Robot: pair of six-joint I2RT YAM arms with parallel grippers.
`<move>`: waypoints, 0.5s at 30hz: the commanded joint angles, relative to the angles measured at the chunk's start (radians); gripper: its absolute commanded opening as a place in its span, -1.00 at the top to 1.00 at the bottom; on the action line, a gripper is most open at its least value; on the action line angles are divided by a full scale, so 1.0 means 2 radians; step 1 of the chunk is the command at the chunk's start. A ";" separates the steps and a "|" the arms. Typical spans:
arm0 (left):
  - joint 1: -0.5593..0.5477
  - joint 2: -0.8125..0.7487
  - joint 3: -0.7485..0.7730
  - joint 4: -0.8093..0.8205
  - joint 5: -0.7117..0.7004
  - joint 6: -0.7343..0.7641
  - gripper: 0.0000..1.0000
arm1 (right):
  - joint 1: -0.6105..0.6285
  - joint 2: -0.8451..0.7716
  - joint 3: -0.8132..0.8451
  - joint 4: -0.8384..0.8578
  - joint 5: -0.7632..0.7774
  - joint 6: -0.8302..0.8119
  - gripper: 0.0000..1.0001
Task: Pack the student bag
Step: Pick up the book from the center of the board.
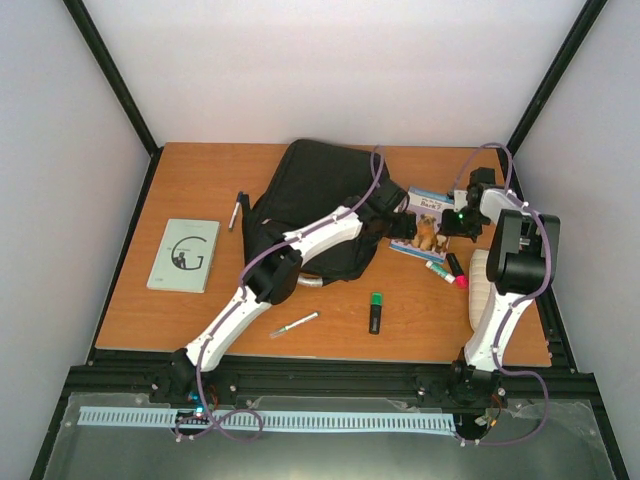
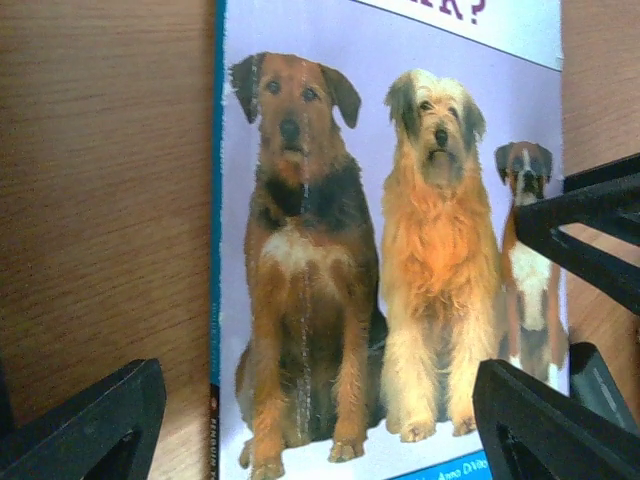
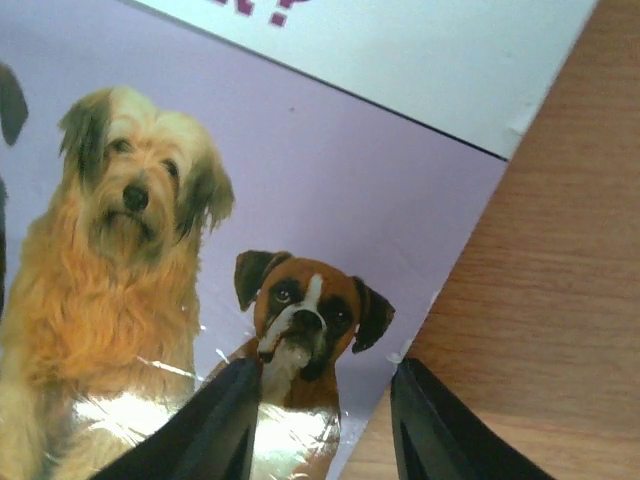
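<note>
The student bag [image 1: 310,195], a large black backpack, lies at the back middle of the table, and my left arm reaches across it. To its right lies a book with three dogs on its cover [image 1: 425,228] [image 2: 400,230] [image 3: 300,150]. My left gripper [image 1: 397,222] [image 2: 320,378] hangs open just over the book's left part, its fingers [image 2: 90,420] spread narrower than the cover. My right gripper [image 1: 450,222] [image 3: 325,380] is open at the book's right edge, one finger over the boxer dog and the other over bare wood. Neither holds anything.
A grey book marked G [image 1: 185,255] lies at the left, with a dark pen [image 1: 236,210] beside it. Near the front lie a silver pen [image 1: 295,323] and a green-capped marker [image 1: 375,312]. Highlighters [image 1: 447,271] and a cream pouch [image 1: 480,290] lie at the right.
</note>
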 commanded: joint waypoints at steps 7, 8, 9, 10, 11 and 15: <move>0.004 0.024 0.015 -0.003 0.132 -0.064 -0.70 | 0.017 0.058 0.007 -0.018 0.026 -0.016 0.44; 0.004 0.021 0.008 0.011 0.143 -0.072 -0.70 | 0.018 0.061 0.008 -0.019 0.021 -0.016 0.44; 0.004 0.018 0.004 0.024 0.154 -0.080 -0.70 | 0.018 0.063 0.008 -0.021 0.017 -0.016 0.44; 0.004 0.016 0.001 0.036 0.162 -0.088 -0.70 | 0.019 0.064 0.008 -0.022 0.016 -0.016 0.44; 0.004 0.015 0.001 0.046 0.171 -0.096 -0.67 | 0.019 0.064 0.008 -0.022 0.015 -0.016 0.44; 0.004 0.002 -0.009 0.100 0.193 -0.127 -0.53 | 0.019 0.063 0.007 -0.023 0.009 -0.017 0.44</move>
